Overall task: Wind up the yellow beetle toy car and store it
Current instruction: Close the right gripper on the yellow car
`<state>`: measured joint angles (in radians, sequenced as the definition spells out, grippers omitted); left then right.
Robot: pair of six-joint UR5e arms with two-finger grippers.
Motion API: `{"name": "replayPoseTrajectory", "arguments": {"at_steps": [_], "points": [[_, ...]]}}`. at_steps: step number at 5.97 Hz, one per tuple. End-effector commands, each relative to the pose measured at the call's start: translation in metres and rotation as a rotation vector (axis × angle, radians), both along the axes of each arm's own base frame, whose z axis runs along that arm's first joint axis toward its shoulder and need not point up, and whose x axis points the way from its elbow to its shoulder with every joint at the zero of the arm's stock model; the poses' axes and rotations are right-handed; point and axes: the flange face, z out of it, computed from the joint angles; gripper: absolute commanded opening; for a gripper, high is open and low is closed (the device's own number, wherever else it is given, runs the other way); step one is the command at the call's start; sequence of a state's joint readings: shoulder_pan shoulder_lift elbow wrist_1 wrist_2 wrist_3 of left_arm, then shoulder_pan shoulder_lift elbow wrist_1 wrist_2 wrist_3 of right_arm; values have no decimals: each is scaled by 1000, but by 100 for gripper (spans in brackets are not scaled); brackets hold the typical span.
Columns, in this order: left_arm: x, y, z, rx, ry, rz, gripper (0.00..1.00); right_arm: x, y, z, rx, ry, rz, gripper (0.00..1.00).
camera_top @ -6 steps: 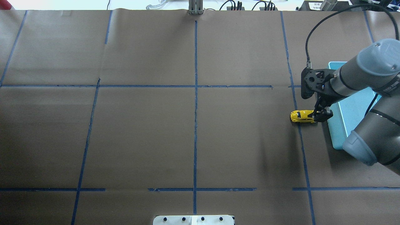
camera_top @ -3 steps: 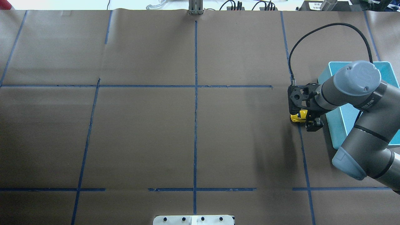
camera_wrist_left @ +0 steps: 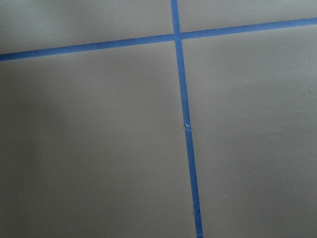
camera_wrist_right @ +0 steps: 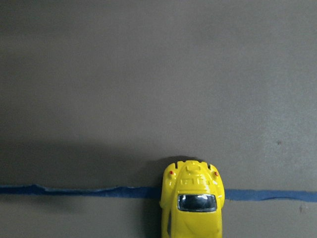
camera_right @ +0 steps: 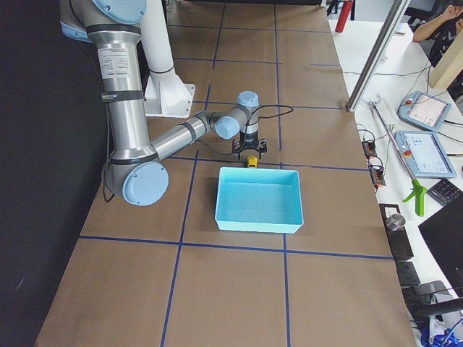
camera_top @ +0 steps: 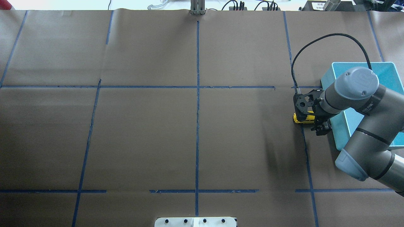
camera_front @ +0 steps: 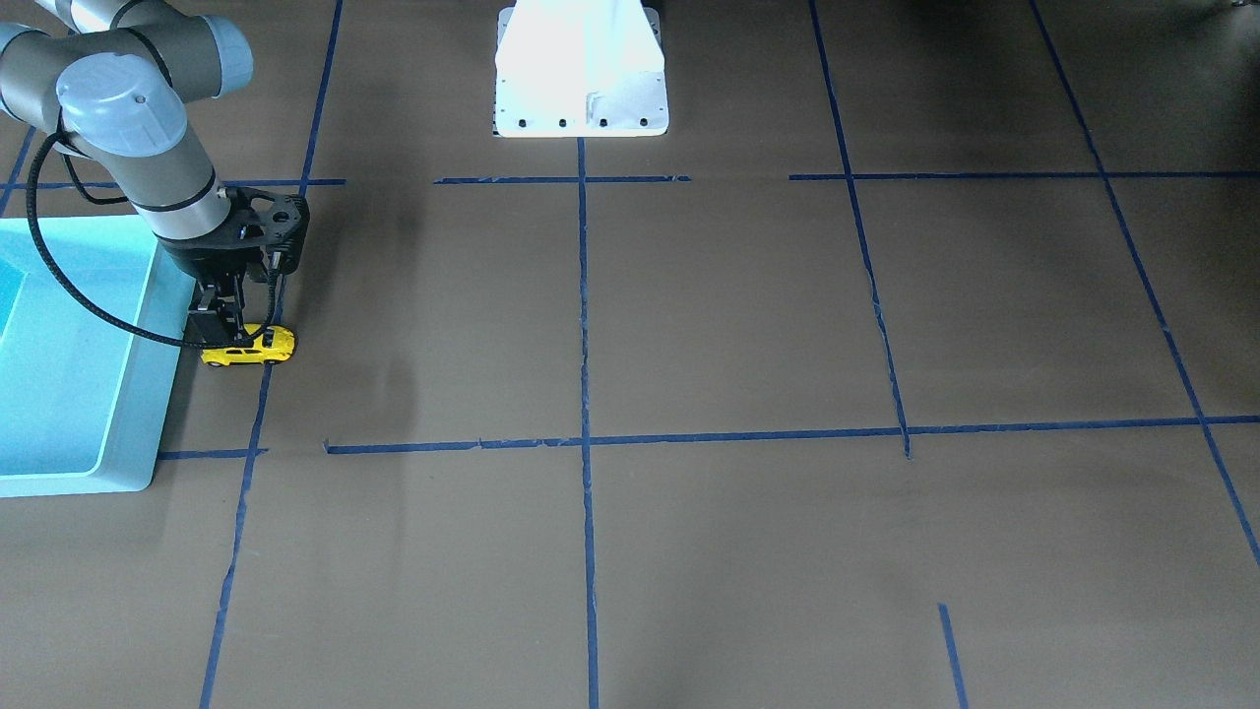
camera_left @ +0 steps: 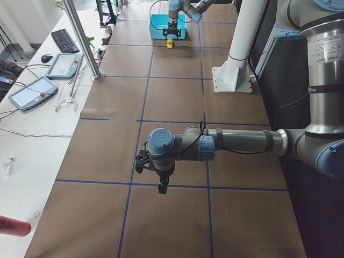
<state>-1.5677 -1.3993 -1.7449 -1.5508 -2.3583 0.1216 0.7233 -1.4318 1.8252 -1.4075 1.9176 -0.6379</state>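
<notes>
The yellow beetle toy car (camera_front: 253,350) stands on the brown paper beside the light blue bin (camera_front: 69,394), on a blue tape line. In the overhead view the car (camera_top: 300,118) is partly hidden by the right wrist mount. My right gripper (camera_front: 224,333) hangs low over the car's end nearest the bin, and its jaws look open. It shows in the overhead view too (camera_top: 322,127). The right wrist view shows the car (camera_wrist_right: 192,208) at the bottom edge and no fingers. My left gripper (camera_left: 162,187) hovers over bare paper far away; I cannot tell if it is open.
The bin (camera_top: 389,74) holds nothing I can see and sits just right of the car. The white robot base (camera_front: 581,69) stands at the table's near edge. Blue tape lines grid the brown paper.
The right arm has swung round and come down over the car, the wrist mount now covering part of it. The car has stayed in place.
</notes>
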Motion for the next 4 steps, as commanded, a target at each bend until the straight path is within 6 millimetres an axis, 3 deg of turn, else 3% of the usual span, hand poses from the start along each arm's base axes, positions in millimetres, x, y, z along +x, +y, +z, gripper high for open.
{"name": "replayPoseTrajectory", "arguments": {"at_steps": [1, 3, 4], "points": [[0, 2, 6, -12, -2, 0, 100, -6, -3, 14, -8, 26, -7, 100], [0, 0, 6, -12, -2, 0, 100, -9, -9, 6, 23, 30, 7, 99], [0, 0, 6, -12, -2, 1, 100, -9, -10, 5, 32, 36, 14, 70]]}}
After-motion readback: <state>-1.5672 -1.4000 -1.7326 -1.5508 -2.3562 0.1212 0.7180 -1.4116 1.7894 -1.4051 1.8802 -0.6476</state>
